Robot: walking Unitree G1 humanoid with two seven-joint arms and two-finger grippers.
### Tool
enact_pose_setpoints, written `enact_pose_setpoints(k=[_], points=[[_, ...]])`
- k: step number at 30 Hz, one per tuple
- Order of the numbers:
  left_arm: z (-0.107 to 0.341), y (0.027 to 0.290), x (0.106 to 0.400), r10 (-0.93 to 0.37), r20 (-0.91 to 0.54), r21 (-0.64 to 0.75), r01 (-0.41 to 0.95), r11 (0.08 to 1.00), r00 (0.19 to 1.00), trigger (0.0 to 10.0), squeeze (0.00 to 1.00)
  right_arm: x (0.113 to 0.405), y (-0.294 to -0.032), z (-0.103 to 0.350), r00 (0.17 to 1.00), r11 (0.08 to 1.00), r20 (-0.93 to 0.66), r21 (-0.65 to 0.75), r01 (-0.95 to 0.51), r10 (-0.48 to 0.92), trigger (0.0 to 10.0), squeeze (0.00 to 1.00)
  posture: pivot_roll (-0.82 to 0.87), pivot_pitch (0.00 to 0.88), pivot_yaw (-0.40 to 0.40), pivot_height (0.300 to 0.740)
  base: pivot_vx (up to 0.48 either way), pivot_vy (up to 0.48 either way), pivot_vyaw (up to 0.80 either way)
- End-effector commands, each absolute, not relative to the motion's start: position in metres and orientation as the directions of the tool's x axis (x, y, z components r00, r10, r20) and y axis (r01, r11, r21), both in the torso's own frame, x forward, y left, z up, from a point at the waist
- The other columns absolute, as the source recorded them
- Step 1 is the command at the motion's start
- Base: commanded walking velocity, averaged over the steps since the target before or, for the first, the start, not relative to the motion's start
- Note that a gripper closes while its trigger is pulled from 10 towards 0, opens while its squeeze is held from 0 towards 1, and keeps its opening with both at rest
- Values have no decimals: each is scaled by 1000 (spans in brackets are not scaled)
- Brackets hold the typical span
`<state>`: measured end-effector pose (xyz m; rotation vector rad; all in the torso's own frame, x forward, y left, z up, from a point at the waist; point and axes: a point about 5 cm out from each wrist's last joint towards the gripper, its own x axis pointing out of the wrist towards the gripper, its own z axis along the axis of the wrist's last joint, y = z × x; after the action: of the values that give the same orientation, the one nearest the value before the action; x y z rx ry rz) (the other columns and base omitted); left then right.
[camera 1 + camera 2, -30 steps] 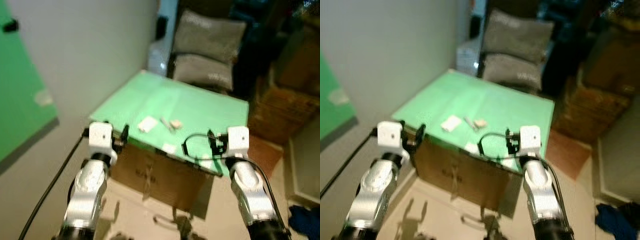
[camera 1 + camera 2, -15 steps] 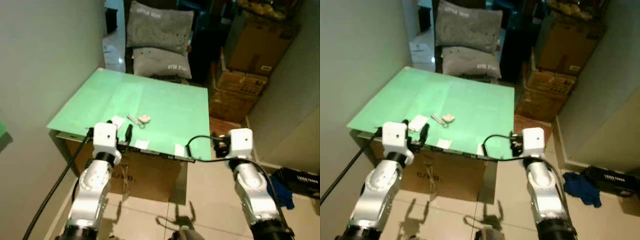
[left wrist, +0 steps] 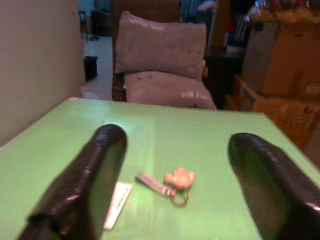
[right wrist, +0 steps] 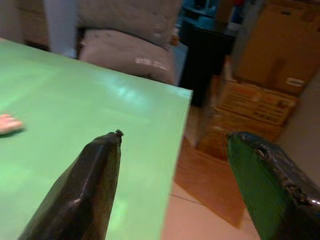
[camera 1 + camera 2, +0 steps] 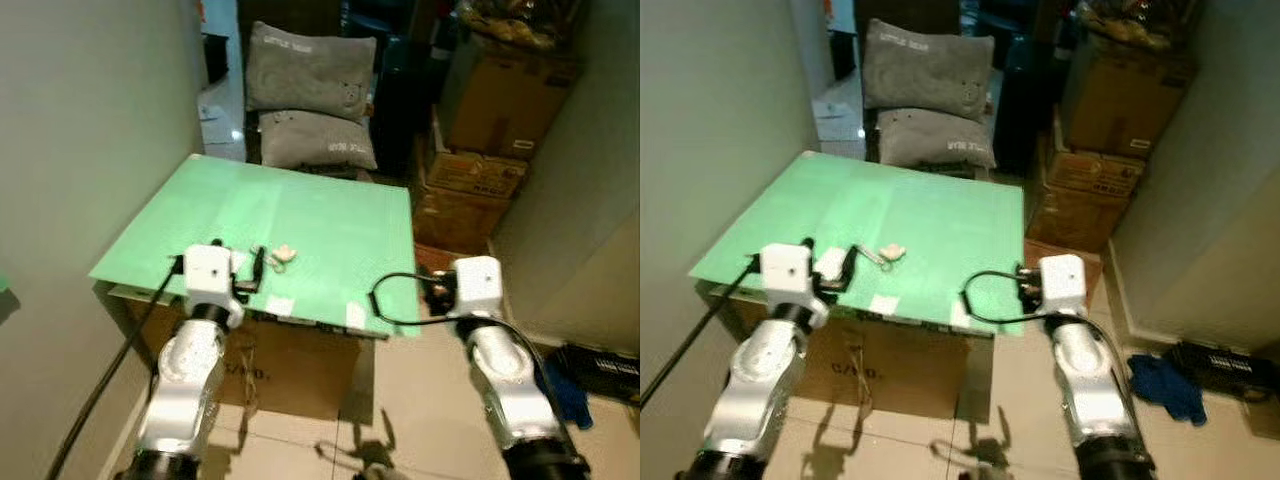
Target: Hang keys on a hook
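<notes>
Left gripper (image 3: 170, 170): fingers standing wide apart, holding nothing, hovering over the near left edge of the green tabletop (image 5: 330, 215) and pointing across it. Keys (image 3: 165, 182): lying flat on the green surface straight ahead of this gripper, framed between its two fingers in the left wrist view; the set is showing a pale strap or fob, a pinkish charm and a small ring, with its long axis running slantwise across the gripper's line of approach. In the head views the keys (image 5: 887, 253) are sitting just beyond the left gripper (image 5: 830, 270), beside a white card (image 3: 116, 203) that is lying at the left finger's side. Right gripper (image 4: 170, 165): fingers likewise spread, carrying nothing, hanging at the table's near right corner, partly over bare floor, well apart from the keys. The left arm is plainly the nearer. Beyond the table: two grey cushions (image 5: 312, 100) stacked on a dark seat, cardboard boxes (image 5: 500, 110) to the right. Hook: possibly off to one side; it cannot be made out here. Pickup is not yet begun.
</notes>
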<state>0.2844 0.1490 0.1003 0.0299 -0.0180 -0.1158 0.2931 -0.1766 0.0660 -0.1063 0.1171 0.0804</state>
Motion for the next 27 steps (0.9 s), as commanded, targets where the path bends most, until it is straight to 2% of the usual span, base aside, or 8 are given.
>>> enact_pose_setpoints(k=[1, 9, 11, 12, 17, 27], points=[[99, 161, 284, -80, 1, 31, 80, 996, 997, 10000, 1000, 296, -168, 71, 990, 990, -98, -91, -106, 97, 10000, 0, 79, 0, -66, 696, 469, 0, 0], [99, 161, 285, -75, -2, 61, 75, 995, 997, 10000, 1000, 296, -168, 70, 989, 989, -103, -93, -111, 102, 10000, 0, 74, 0, -66, 696, 477, 0, 0], [100, 156, 284, -93, 3, 101, 92, 991, 996, 10000, 1000, 295, -168, 69, 989, 989, -106, -94, -114, 104, 10000, 0, 72, 0, -66, 696, 0, 0, 0], [100, 156, 284, -91, 3, 108, 90, 990, 996, 10000, 0, 295, -169, 69, 989, 989, -108, -95, -115, 104, 10000, 0, 72, 0, -66, 696, 0, 0, 0], [95, 162, 287, -48, -32, 119, 52, 992, 998, 10000, 0, 293, -168, 68, 987, 989, -117, -90, -120, 109, 10000, 0, 71, 0, -66, 696, 0, 0, 0], [94, 163, 289, -66, -40, 128, 70, 989, 997, 10000, 0, 292, -166, 66, 987, 991, -122, -75, -109, 100, 10000, 0, 67, 0, -62, 696, 0, 0, 0]])
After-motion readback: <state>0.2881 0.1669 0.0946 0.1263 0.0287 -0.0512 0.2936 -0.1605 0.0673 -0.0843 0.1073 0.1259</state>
